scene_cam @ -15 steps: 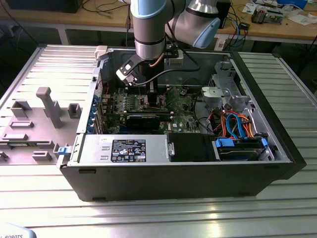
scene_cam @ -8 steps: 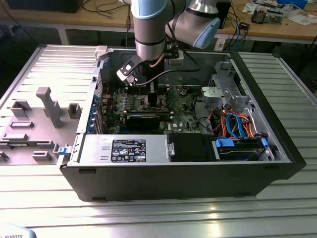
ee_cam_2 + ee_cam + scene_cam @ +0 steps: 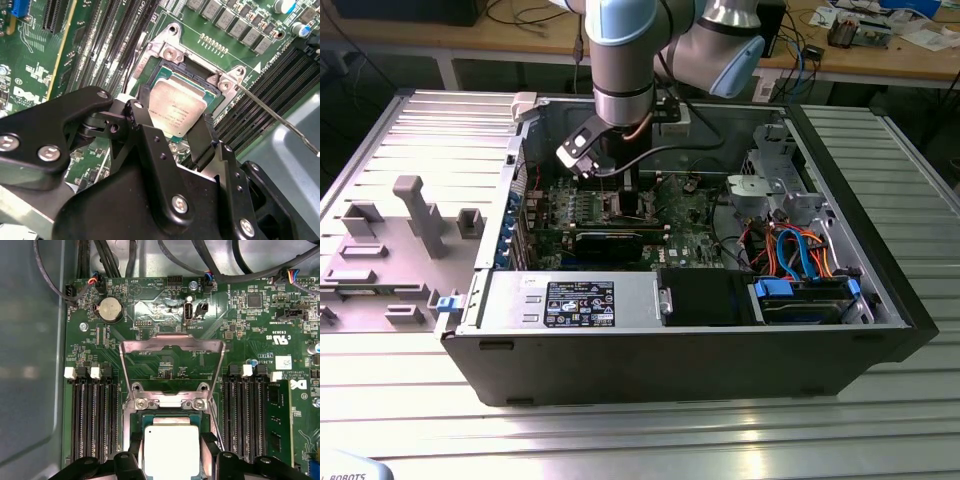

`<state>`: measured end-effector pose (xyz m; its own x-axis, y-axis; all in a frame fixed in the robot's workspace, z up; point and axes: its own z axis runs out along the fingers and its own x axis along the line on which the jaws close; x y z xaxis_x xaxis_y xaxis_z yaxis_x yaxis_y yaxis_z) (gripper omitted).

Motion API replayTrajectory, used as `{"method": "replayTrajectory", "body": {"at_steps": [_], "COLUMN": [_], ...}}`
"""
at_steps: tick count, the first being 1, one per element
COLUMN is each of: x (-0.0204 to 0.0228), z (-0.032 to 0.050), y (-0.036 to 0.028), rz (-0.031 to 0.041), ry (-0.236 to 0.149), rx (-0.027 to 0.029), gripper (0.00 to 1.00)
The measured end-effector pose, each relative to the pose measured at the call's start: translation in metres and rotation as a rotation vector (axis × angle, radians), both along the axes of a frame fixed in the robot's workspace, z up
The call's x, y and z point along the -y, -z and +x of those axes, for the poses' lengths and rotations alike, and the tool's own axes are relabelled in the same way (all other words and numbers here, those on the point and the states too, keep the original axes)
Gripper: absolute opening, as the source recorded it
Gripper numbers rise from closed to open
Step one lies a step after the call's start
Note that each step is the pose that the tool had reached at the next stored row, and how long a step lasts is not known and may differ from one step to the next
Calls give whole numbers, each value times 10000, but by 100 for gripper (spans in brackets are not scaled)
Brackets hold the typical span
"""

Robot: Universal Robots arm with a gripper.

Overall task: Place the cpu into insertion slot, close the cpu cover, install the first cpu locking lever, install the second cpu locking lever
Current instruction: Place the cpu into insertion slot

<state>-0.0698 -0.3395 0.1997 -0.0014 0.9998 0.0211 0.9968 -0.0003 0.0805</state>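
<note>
The gripper [image 3: 173,119] I ran pinched the cpu [image 3: 178,111] at the insertion slot [image 3: 196,75]; the cpu cover [image 3: 172,341] stood open.

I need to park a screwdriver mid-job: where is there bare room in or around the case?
Free: the ribbed table between the case and the exterior camera, and at that view's right of the case. Crowded: around the insertion slot, where the gripper sits over the cpu, the cpu cover lies open and memory slots flank it; also the cabled drive corner.

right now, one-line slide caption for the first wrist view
The gripper over the cpu at the insertion slot, with the cpu cover open.
</note>
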Motion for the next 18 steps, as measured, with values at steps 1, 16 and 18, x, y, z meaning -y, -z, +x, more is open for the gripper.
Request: {"method": "replayTrajectory", "body": {"at_steps": [1,16,18], "x": [-2,-3,-3], "z": [0,-2,-2], "y": [8,28,28], "rz": [-2,0,-1], "ry": [-1,0,0], "rx": [0,0,-1], "gripper": [54,62,62]}}
